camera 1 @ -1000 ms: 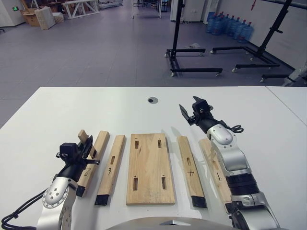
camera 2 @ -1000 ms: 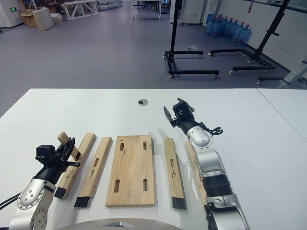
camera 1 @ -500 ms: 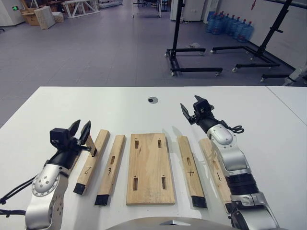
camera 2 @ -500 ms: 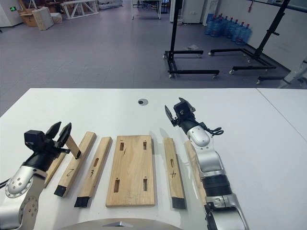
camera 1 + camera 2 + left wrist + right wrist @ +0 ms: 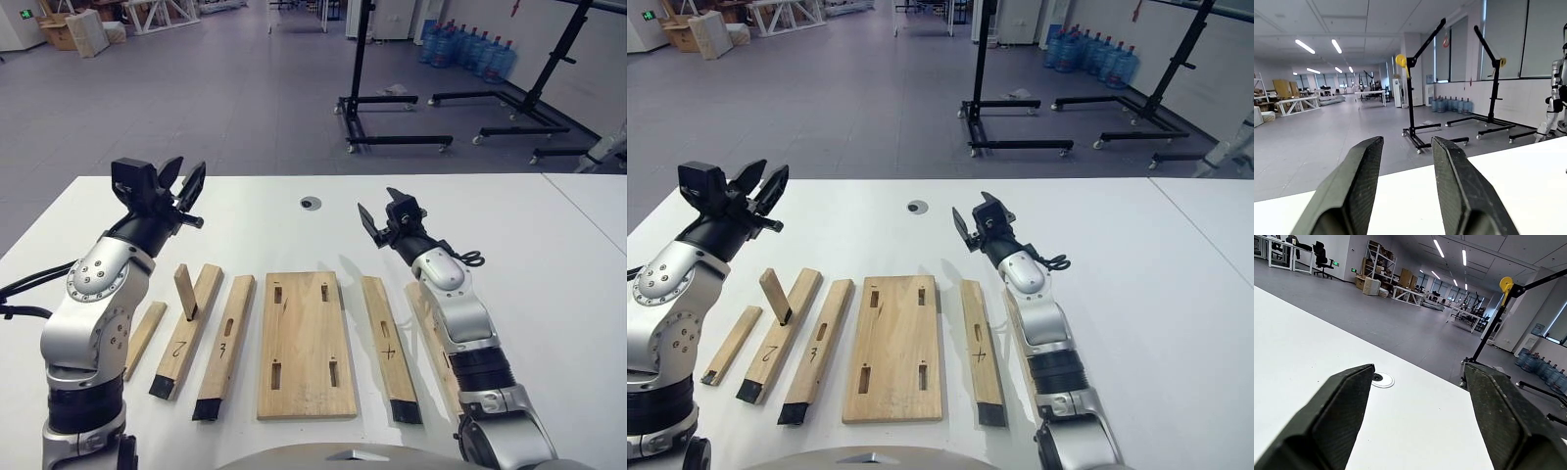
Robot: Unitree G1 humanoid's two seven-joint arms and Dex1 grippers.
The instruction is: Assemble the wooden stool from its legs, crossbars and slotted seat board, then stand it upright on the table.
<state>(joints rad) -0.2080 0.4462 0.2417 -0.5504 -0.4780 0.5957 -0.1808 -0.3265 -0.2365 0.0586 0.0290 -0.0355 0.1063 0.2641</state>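
Observation:
The slotted seat board (image 5: 306,343) lies flat mid-table. Left of it lie two legs (image 5: 225,345), and a short crossbar (image 5: 185,292) stands tilted in the slot of the outer leg (image 5: 172,351). Another short crossbar (image 5: 144,338) lies flat at the far left. Right of the board lies a leg (image 5: 390,348), and a further leg (image 5: 437,343) lies partly under my right arm. My left gripper (image 5: 184,176) hangs open above the table, behind the left legs. My right gripper (image 5: 380,209) is open over the table beyond the right legs, holding nothing.
A round cable grommet (image 5: 311,204) sits in the white table (image 5: 245,220) behind the board. Black wheeled stands (image 5: 392,108) and water bottles are on the floor beyond the far edge. Bare table lies behind and to both sides of the parts.
My left gripper has lifted off the short crossbar, leaving it standing in the leg's slot, and risen back and away from the table. The right gripper has barely moved.

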